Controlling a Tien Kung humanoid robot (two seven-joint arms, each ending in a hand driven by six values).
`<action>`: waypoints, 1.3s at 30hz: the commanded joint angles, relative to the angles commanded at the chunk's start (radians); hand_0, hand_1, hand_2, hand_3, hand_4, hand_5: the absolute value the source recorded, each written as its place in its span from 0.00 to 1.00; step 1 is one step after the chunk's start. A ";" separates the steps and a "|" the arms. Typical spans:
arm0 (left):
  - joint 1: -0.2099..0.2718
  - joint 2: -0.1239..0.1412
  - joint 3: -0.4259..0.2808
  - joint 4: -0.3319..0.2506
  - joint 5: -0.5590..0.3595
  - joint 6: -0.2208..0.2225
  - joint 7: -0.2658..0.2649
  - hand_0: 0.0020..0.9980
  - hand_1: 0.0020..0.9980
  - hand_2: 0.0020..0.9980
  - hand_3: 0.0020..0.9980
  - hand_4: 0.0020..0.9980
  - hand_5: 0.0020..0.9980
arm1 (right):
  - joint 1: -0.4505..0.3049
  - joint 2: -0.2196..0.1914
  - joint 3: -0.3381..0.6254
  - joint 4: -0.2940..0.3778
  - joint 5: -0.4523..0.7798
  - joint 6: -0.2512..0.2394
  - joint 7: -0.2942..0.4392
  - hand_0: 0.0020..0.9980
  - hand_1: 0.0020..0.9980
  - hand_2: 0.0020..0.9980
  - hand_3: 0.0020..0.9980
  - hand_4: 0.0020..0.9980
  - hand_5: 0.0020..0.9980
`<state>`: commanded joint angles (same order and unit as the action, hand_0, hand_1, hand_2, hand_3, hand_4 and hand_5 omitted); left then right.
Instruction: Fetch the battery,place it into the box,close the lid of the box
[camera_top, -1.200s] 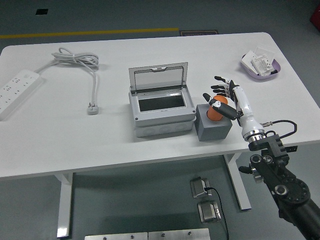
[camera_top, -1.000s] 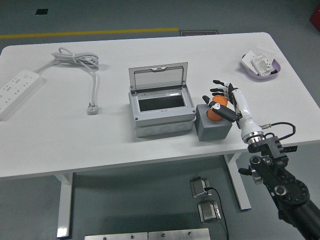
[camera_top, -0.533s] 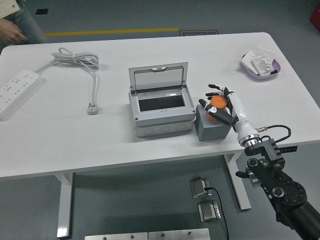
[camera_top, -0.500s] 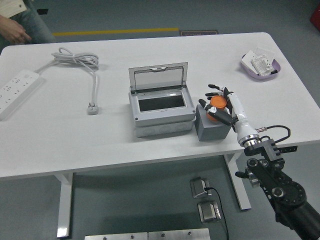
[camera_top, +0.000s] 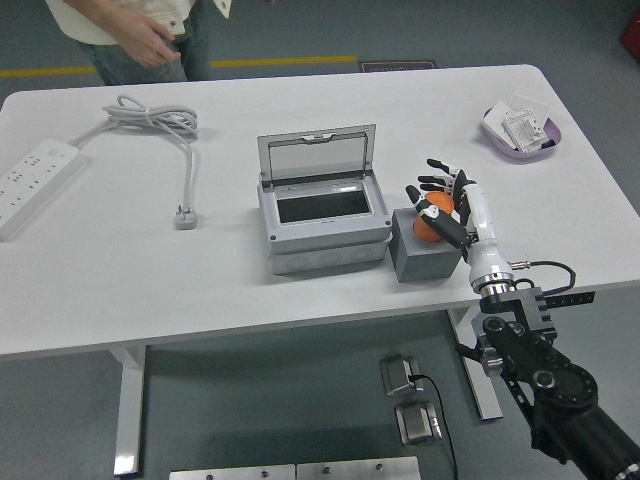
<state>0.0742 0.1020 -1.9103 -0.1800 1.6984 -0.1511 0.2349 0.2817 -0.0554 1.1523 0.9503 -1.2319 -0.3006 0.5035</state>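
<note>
From the head view, my right hand (camera_top: 440, 205) reaches in from the lower right over the white table (camera_top: 120, 290), its fingers curled around the orange battery (camera_top: 432, 218), which sits at the top of a grey block (camera_top: 424, 250). I cannot tell whether the battery is lifted clear of the block or touching it. The block stands just beside the right side of the grey box (camera_top: 323, 222), near the table's front edge. The box's lid (camera_top: 317, 154) is raised at the back, tilted upright, and the dark opening faces up. My left hand is out of sight.

Far to the left lies a white power strip (camera_top: 35, 182), its cable (camera_top: 155, 122) looping across to a plug (camera_top: 185, 215). At the far right corner sits a lilac tray (camera_top: 519, 133) with small white packets in it. A person (camera_top: 135, 30) stands at the far left side, one hand at the waist, touching nothing on the table
</note>
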 joint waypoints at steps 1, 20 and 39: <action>0.000 0.000 0.000 0.000 0.000 0.000 0.000 0.61 0.69 0.72 0.77 0.81 0.91 | -0.001 0.002 -0.003 -0.004 0.006 0.000 0.002 0.70 0.68 0.68 0.78 0.87 0.44; -0.008 0.001 -0.005 0.000 0.010 -0.001 -0.013 0.60 0.69 0.72 0.77 0.81 0.91 | -0.009 -0.007 -0.021 -0.002 0.025 -0.022 -0.021 0.68 0.69 0.70 0.78 0.82 0.35; -0.011 0.004 -0.005 0.000 0.012 0.001 -0.018 0.59 0.69 0.72 0.76 0.80 0.91 | -0.013 -0.001 -0.032 -0.007 -0.005 -0.020 -0.042 0.68 0.69 0.70 0.75 0.49 0.10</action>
<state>0.0635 0.1060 -1.9149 -0.1800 1.7101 -0.1506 0.2165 0.2690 -0.0567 1.1199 0.9435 -1.2370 -0.3208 0.4613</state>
